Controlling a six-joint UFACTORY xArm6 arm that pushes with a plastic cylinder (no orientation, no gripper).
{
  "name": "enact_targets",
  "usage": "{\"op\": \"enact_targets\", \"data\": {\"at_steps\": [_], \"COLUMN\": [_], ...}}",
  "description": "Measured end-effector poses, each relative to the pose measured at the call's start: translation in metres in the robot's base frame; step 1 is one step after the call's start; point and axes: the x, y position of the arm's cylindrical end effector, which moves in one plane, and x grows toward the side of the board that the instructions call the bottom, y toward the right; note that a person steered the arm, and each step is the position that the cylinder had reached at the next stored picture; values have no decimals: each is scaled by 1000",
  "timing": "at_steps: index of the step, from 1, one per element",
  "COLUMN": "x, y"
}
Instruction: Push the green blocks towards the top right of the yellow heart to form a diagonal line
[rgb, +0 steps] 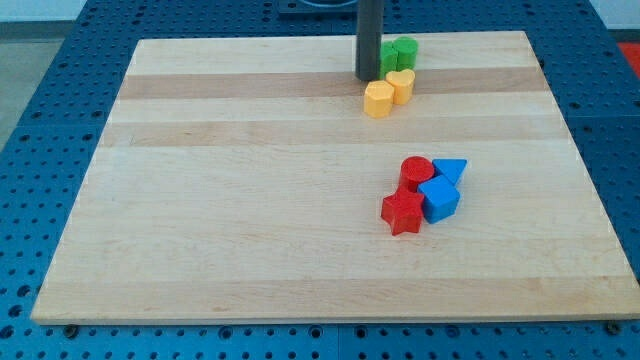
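Two green blocks sit near the view's top, right of centre: one green block (406, 50) with a rounded top, and a second green block (388, 58) partly hidden behind the rod. Just below them lie a yellow heart (401, 85) and a yellow hexagonal block (378, 99), touching each other. The green blocks touch the heart's upper edge. My tip (368, 77) rests on the board just left of the greens and the heart, above the other yellow block.
A cluster lies right of centre: a red cylinder (416, 172), a red star (402, 213), a blue triangle (450, 170) and a blue cube (439, 199). The wooden board (200, 200) lies on a blue perforated table.
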Motion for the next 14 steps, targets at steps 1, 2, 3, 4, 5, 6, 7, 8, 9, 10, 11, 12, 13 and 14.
{"op": "enact_targets", "data": {"at_steps": [1, 2, 3, 4, 5, 6, 7, 8, 9, 10, 11, 12, 13, 14], "x": [0, 0, 4, -5, -33, -33, -34, -34, -34, -34, -35, -68, -86, -88], "y": [11, 10, -25, -49, -48, -18, 6, 39, 51, 51, 51, 40, 42, 71]}}
